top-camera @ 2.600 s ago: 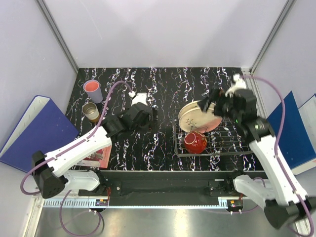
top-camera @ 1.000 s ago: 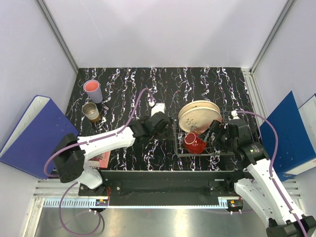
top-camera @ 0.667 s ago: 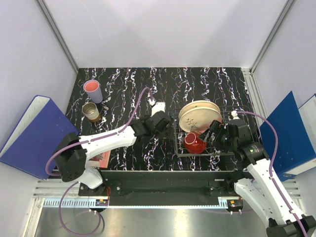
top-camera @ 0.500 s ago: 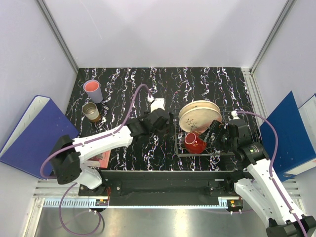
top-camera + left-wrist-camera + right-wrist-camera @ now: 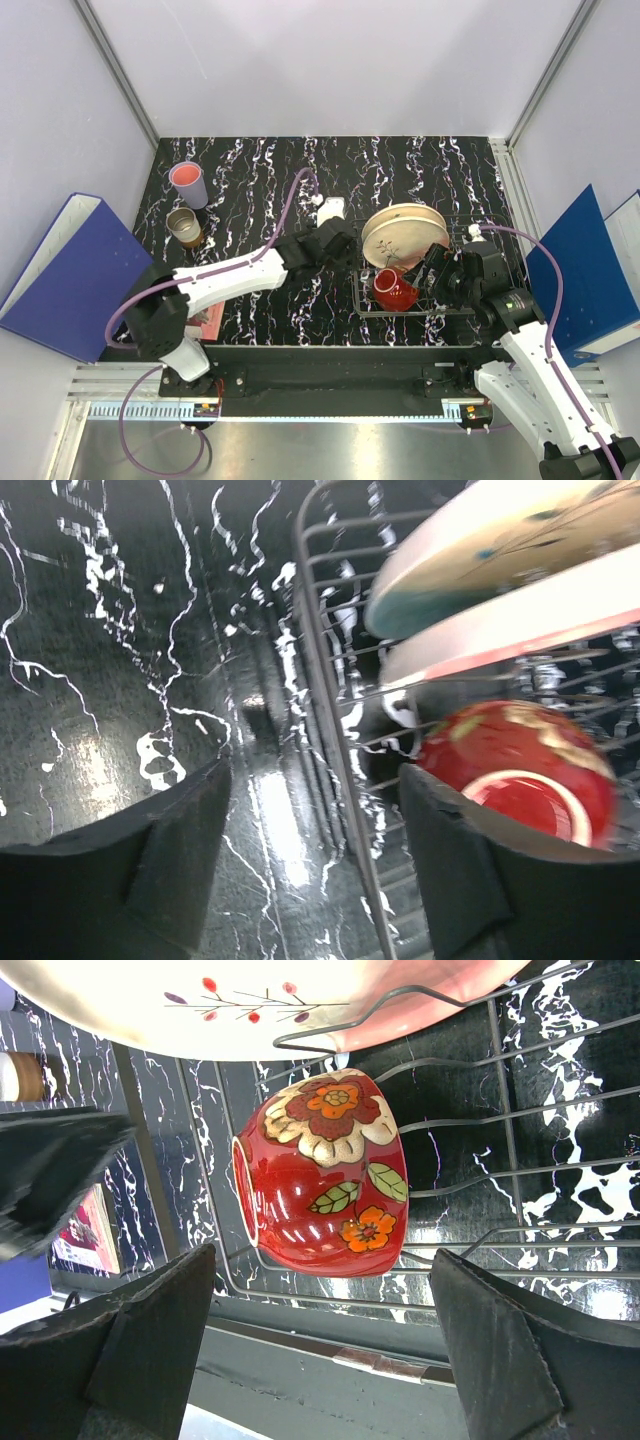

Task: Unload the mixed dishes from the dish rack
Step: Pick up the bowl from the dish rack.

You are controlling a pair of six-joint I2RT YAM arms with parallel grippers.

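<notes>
carefully: left gripper [image 5: 315,850] and right gripper [image 5: 325,1345] both stand spread. best centre the red bowl [image 5: 325,1175], clear of dish rack [image 5: 310,660] wires.

Bright, even overhead light. The glossy black surface [image 5: 90,770] throws white glare in the left wrist view, where the red bowl [image 5: 520,765] and plates [image 5: 500,560] smear with blur; the right wrist view stays sharp.

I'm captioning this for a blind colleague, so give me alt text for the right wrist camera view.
A glossy red bowl painted with flowers lies on its side in the wire dish rack, with the open right gripper in front of it. The rim of a cream plate with a sprig pattern shows above the bowl.
</notes>
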